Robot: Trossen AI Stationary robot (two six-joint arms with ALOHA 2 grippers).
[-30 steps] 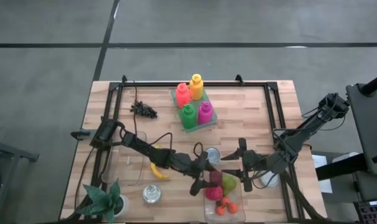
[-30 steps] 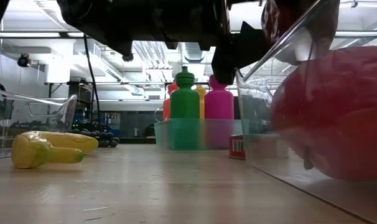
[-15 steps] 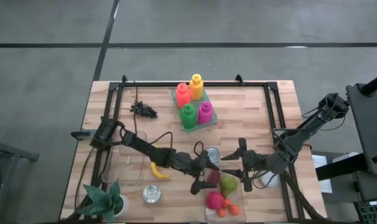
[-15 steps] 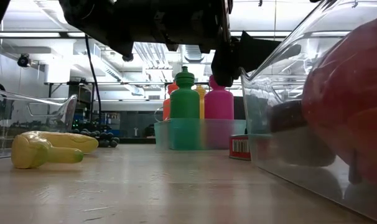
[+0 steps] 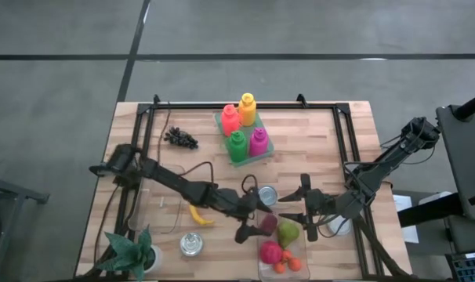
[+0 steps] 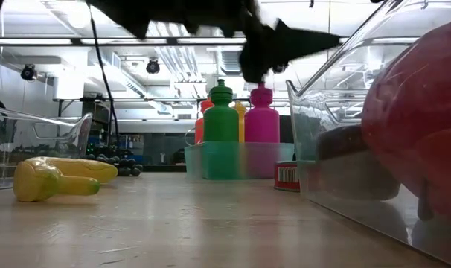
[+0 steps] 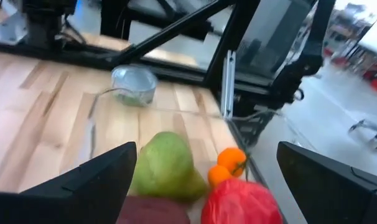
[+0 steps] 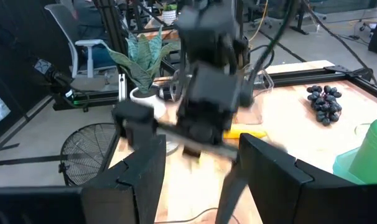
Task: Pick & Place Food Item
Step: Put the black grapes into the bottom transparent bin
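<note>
A clear container (image 5: 304, 254) stands near the table's front edge. A dark red fruit (image 5: 267, 223), a green pear (image 5: 289, 231), a red fruit (image 5: 270, 252) and small orange fruits (image 5: 284, 265) lie in it. My left gripper (image 5: 255, 213) hovers open above the container's left far corner, touching nothing. In its wrist view, the left gripper (image 7: 204, 180) has its fingers wide apart over the pear (image 7: 167, 165) and the dark red fruit (image 7: 151, 211). My right gripper (image 5: 300, 209) waits open just right of the container, raised, with nothing between its fingers in its wrist view (image 8: 201, 186).
A yellow banana (image 5: 197, 215) lies left of the left gripper, next to a second clear container (image 5: 163, 207). A can (image 5: 267, 196) stands just behind the fruit container. Grapes (image 5: 180, 138) and a tray of coloured bottles (image 5: 245, 129) sit at the far side. A plant (image 5: 132, 251) and a glass jar (image 5: 192, 244) stand near left.
My left gripper has let go of the dark red fruit. The fruit hung high over the container a second ago and now lies inside beside the pear. The red fruit has shifted toward the near edge. The left gripper has since risen and drawn slightly back toward the table's left.
</note>
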